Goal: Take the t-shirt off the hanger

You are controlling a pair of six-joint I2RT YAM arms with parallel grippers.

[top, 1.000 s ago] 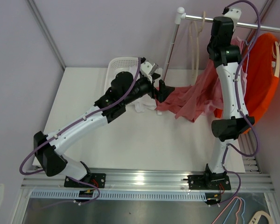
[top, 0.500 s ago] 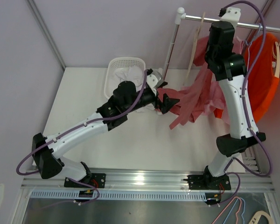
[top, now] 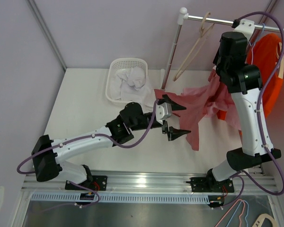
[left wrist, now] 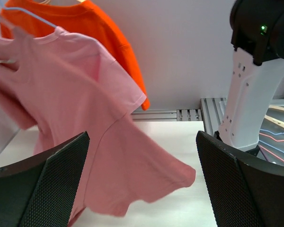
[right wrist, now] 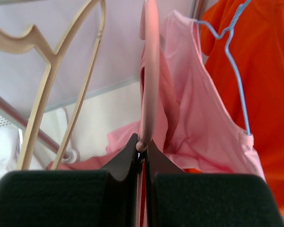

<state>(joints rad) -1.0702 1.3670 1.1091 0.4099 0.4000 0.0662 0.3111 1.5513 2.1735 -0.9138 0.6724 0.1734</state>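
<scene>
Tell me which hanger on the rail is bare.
The beige hanger: nothing hangs on it, while the blue hanger carries the pink t-shirt.

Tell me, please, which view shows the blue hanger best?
Right wrist: the hanger shows its hook and one arm entering the pink shirt. Left wrist catches a thin wire; top external barely shows it.

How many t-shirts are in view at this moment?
2. The pink t-shirt hangs on the blue hanger at right; the orange t-shirt hangs beyond it, farthest right. The white laundry in the basket may hide more.
</scene>
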